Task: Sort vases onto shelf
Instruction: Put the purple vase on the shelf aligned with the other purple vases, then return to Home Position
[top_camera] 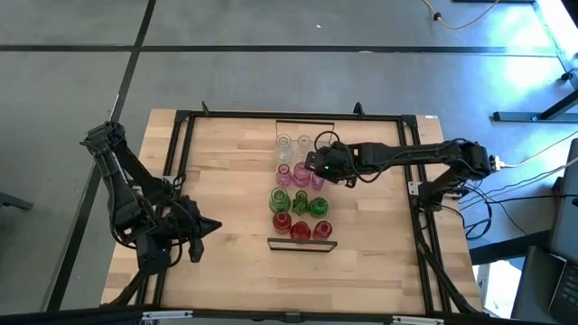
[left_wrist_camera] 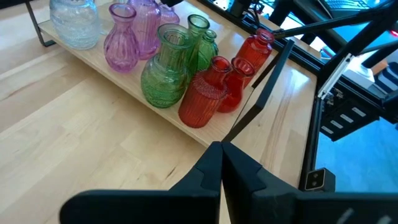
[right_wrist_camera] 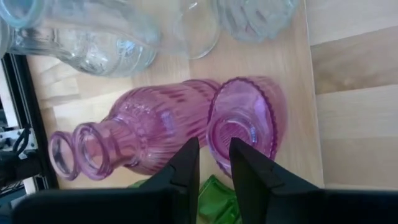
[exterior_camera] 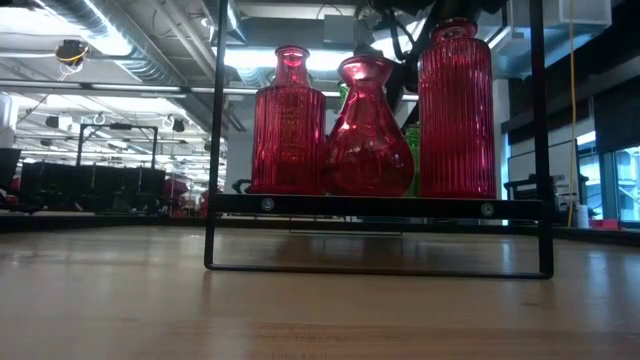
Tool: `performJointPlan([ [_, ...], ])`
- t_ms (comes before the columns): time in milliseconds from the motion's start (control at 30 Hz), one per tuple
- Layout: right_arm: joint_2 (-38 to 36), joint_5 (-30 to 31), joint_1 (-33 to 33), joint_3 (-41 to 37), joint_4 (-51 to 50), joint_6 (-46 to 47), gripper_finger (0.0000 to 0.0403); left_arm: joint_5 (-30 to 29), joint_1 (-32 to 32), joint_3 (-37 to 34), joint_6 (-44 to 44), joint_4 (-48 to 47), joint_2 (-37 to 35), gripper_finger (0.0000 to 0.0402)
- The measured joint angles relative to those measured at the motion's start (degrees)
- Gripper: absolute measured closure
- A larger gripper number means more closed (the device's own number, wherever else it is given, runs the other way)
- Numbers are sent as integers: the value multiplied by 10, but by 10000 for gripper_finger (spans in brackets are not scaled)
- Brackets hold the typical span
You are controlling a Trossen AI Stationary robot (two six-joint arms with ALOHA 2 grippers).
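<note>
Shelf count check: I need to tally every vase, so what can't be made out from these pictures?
- Low view: the three red vases hide the rows behind; only slivers of green show.
- High view: the right end effector covers part of the pink vases; the clear vases are too faint to count.
- Left wrist view: the picture's edge cuts off the shelf and its clear vases.

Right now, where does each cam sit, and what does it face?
High: overhead, straight down; both arms, light-wood shelf.
Low: tabletop height, facing ribbed red glass vases; no arm clearly seen.
Left wrist: shut left end effector, aimed at shelf.
Right wrist: right end effector at pink ribbed glass vase.
Shared: red vases in low, left wrist.
</note>
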Motion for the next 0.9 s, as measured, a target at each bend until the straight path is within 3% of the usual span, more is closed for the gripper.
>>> performJointPlan([
  [233, -1, 0, 0, 32, -37, -32, 329, 0, 0, 0, 0, -1, 0, 401],
  [467, -1, 14, 8, 138, -215, -83, 329, -3, 0, 0, 5, -13, 0, 401],
  [733, -21, 143, 58, 291, -343, -203, 337, -20, 0, 0, 59, -11, -29, 401],
  [900, -81, 246, 110, 321, -398, -256, 393, -70, 8, 0, 124, -13, -91, 401],
])
